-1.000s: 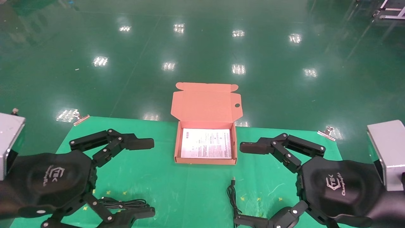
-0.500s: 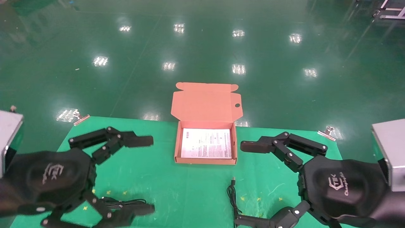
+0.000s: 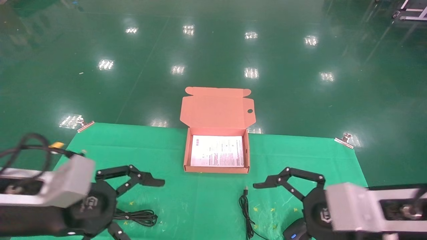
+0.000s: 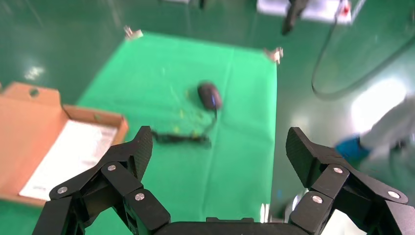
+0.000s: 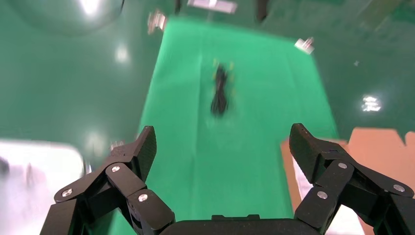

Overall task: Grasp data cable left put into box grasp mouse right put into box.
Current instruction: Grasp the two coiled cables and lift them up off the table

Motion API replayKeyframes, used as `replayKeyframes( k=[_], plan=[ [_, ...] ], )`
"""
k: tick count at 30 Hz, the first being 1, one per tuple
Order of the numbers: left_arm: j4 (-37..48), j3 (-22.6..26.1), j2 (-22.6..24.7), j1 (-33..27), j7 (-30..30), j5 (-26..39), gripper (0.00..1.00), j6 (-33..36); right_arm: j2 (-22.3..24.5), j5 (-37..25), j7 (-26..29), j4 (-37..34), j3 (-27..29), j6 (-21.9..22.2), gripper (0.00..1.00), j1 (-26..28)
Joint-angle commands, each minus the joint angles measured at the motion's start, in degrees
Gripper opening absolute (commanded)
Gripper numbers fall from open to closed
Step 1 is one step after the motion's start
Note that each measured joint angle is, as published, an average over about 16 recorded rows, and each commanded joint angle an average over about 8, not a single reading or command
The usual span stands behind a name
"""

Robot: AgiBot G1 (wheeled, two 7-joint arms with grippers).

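The salmon-orange box [image 3: 216, 170] stands open at the table's middle, lid up, with a white printed sheet inside. The data cable [image 3: 138, 216], a black looped bundle, lies at the near left, well below my open left gripper [image 3: 142, 209]. The black mouse [image 3: 293, 233] lies at the near right, partly hidden under my open right gripper [image 3: 267, 213]; its cord [image 3: 245, 208] runs toward the box. The left wrist view shows the open left gripper [image 4: 220, 152], the mouse [image 4: 209, 94] and the box [image 4: 29, 107]. The right wrist view shows the open right gripper [image 5: 222, 147] and the cable [image 5: 220, 93].
A green mat [image 3: 206, 200] covers the table, held by metal clips [image 3: 343, 140] at its far corners [image 3: 85, 126]. Beyond the far edge is shiny green floor. The box's raised lid [image 3: 217, 108] stands behind it.
Both arms have dropped toward the table and turned, so the grippers look smaller and the silver wrist blocks now face me. The mouse's body has come into view.
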Motion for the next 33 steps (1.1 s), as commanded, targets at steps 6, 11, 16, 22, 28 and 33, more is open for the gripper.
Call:
replayKeyframes(
  k=[6,11,16,22,28,33],
  plan=[
    [-0.4,5.8,2.6,-5.0,-0.5,12.3,1.00,0.6,-2.9,-12.7,-6.6,0.2,-6.9,-0.2,1.00,4.9],
    [-0.3,9.3,4.8,-6.1,-1.3,19.6,1.00,-0.4,-5.6,-21.2,-11.0,0.3,-11.1,1.6,1.00,6.0],
    [-0.2,12.6,6.7,-6.3,-1.9,27.5,1.00,-2.2,-8.0,-27.8,-15.4,0.2,-13.9,4.3,1.00,5.6],
    [0.2,16.5,9.3,-6.3,-3.2,37.9,1.00,-4.0,-10.3,-35.3,-20.0,0.1,-16.0,10.3,1.00,3.4],
    [2.6,18.7,11.3,-5.1,-5.0,44.3,1.00,-7.0,-12.5,-43.0,-22.9,0.2,-17.1,19.6,1.00,-0.1],
    [6.9,19.4,13.0,-4.8,-4.6,47.3,1.00,-9.7,-14.6,-46.7,-23.6,-0.1,-17.6,25.6,1.00,-2.9]
  ],
)
